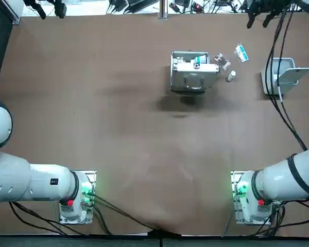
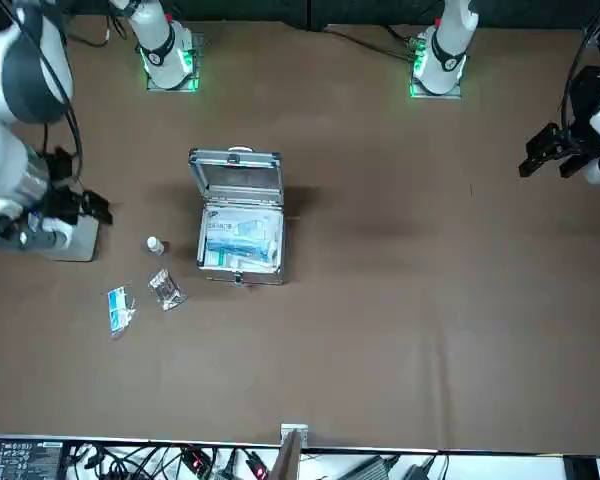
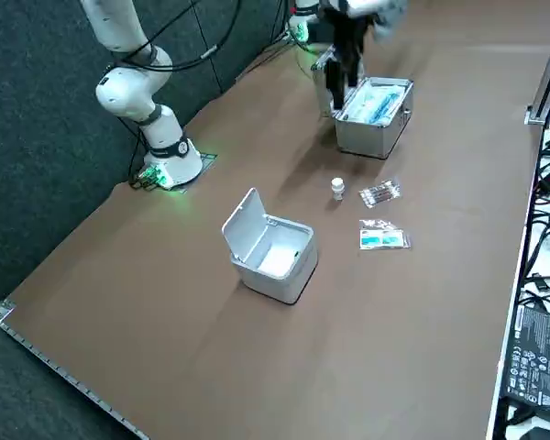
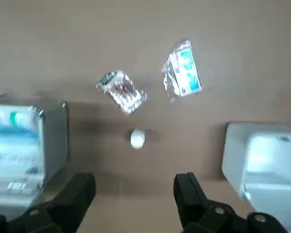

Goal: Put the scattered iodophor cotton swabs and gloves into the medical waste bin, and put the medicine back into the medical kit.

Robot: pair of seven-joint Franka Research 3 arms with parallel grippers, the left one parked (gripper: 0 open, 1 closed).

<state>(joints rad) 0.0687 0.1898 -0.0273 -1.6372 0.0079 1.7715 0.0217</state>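
Right wrist view: medicine bottle (image 4: pixel 137 138) lay ahead of right gripper (image 4: pixel 136 191), untouched.
Right gripper: was spread, empty.
Top view: medicine bottle sat upper right.

Right gripper (image 4: pixel 135 184) hovers over the surface (image 4: pixel 63 39), fingers (image 4: pixel 80 191) apart, their bases cut off by the frame edge. Medical kit (image 4: pixel 19 145) cropped too, waste bin (image 4: pixel 262 165) likewise. Blue-printed packet (image 4: pixel 183 73): lettering blurred, unreadable. Front view, the right arm (image 2: pixel 20 170) covers much of that bin.

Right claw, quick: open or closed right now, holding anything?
Right claw: open, holding nothing, high above the table near the small white bottle.
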